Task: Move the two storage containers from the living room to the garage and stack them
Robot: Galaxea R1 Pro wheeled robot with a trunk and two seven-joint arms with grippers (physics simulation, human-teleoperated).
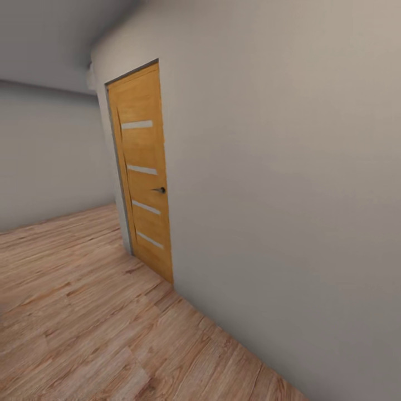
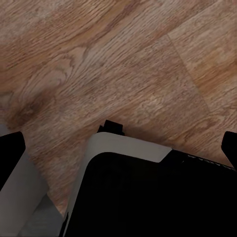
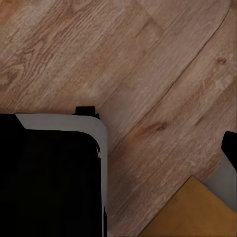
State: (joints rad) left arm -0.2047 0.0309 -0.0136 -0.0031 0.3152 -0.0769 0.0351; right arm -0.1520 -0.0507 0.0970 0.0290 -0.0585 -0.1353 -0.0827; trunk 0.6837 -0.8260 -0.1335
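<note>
Close alongside plain grey-white wall (image 1: 289, 195) near closed orange wooden door (image 1: 142, 172), over light wood-plank flooring (image 1: 83, 312). Risk: scraping wall while turning. End effector states impossible to tell.

We note wood-plank flooring (image 2: 123, 59) across the left wrist view. A black, grey-edged robot body (image 2: 143, 192) sits over it. Dark tips at both edges may be pincer fingers (image 2: 11, 153).
</note>
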